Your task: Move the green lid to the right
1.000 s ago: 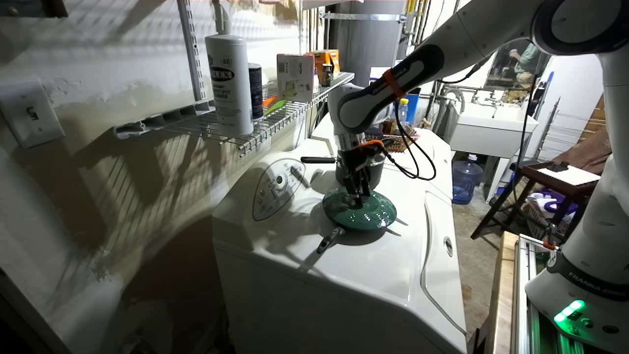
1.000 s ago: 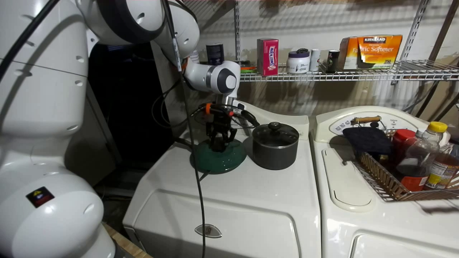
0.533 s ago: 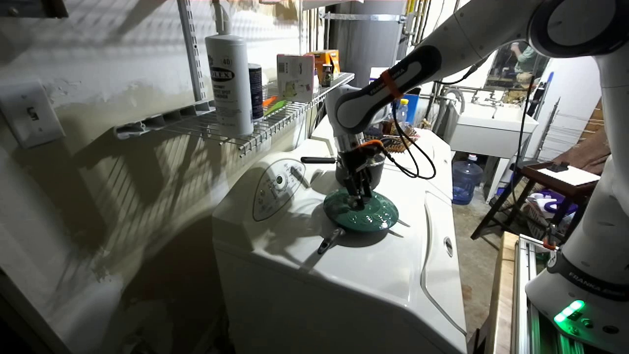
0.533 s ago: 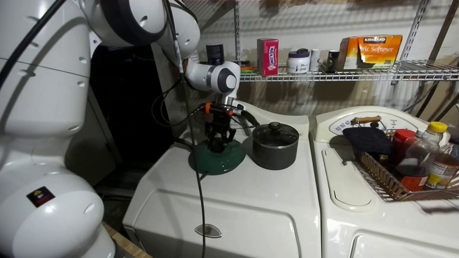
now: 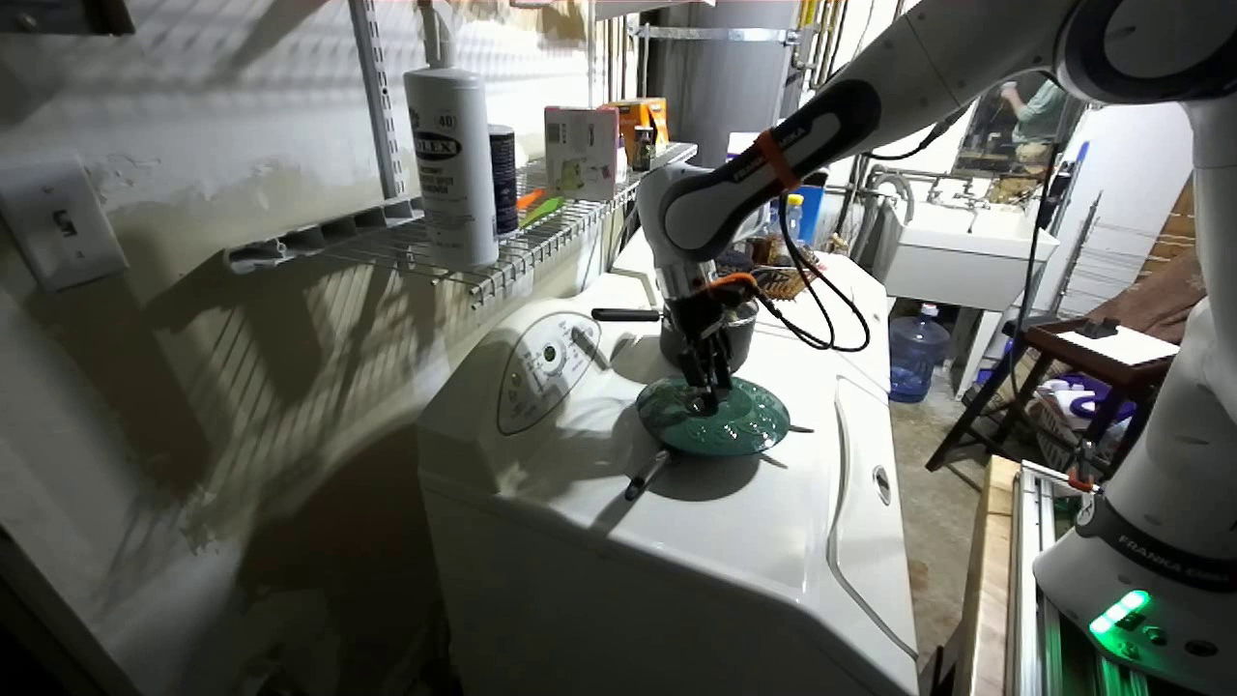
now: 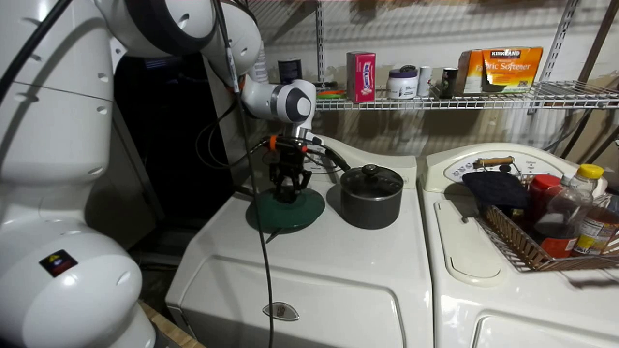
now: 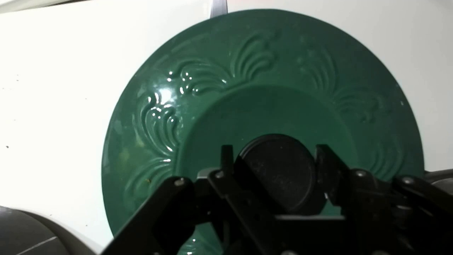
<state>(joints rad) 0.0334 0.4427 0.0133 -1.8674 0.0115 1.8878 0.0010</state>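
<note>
The green lid (image 5: 749, 430) is round, shallow and glossy. It hangs slightly tilted above the white machine top, with a shadow beneath it. It also shows in an exterior view (image 6: 302, 215) and fills much of the wrist view (image 7: 269, 109). Its black knob (image 7: 277, 171) sits between my fingers. My gripper (image 7: 274, 157) is shut on the knob, one finger on each side. The gripper also shows in both exterior views (image 5: 710, 391) (image 6: 291, 188).
A black pot (image 6: 371, 205) with a glass lid stands close beside the green lid. A handle (image 5: 647, 474) and a thin end (image 6: 274, 235) poke out from under the lid; what bears them is hidden. A wire shelf (image 6: 435, 102) runs behind. A basket (image 6: 512, 237) holds bottles.
My gripper and the green lid have shifted slightly away from the black pot. The lid's tilt has changed a little, and more of the thin end under it shows.
</note>
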